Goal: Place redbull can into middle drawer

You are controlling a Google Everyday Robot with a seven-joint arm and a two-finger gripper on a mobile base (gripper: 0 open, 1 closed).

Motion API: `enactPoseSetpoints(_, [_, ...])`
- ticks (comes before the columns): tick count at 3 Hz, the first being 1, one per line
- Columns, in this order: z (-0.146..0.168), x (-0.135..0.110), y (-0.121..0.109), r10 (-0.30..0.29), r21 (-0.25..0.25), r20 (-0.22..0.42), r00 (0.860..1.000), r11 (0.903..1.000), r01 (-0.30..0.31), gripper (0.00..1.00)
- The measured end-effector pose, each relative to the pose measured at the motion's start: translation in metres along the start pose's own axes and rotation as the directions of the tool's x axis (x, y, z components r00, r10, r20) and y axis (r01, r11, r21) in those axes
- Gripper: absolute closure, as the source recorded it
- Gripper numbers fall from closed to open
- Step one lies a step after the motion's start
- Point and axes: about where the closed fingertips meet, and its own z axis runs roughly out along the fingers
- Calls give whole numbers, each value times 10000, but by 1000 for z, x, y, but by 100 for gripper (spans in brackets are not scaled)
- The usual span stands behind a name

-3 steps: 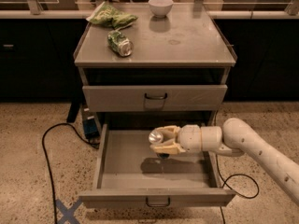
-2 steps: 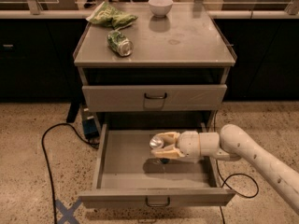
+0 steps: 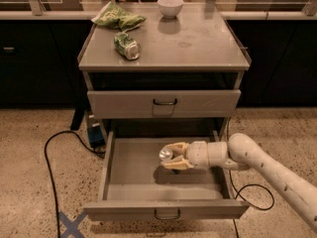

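The middle drawer (image 3: pixel 133 185) is pulled out wide, its grey floor bare. My gripper (image 3: pixel 171 157) reaches in from the right, over the drawer's middle. It is shut on the redbull can (image 3: pixel 166 154), of which mainly the shiny silver top shows, facing up. The can is upright in the fingers (image 3: pixel 174 147), low over the drawer floor, with a shadow under it. The drawer's dark loop handle (image 3: pixel 166 215) is at the front edge.
The shut drawer one tier above (image 3: pixel 163 103) is just behind. On the cabinet top (image 3: pixel 198 43) lie a green can (image 3: pixel 127 45), a green chip bag (image 3: pixel 117 18) and a white bowl (image 3: pixel 170 6). A black cable (image 3: pixel 49 157) runs on the floor at left.
My gripper with the can has sunk lower into the drawer and shifted slightly toward the front.
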Motion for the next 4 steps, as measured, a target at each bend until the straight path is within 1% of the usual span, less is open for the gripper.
enactPoseSetpoints(1, [17, 42, -31, -400, 89, -352, 9986, 9991, 404, 100])
enactPoseSetpoints(2, [31, 75, -60, -406, 576, 29, 9992, 9975, 404, 100])
enactPoseSetpoints(3, [40, 107, -69, -4, 1254, 853, 9964, 9921, -104, 100])
enactPoseSetpoints(4, [42, 121, -69, 261, 1518, 1225, 9921, 9874, -447, 100])
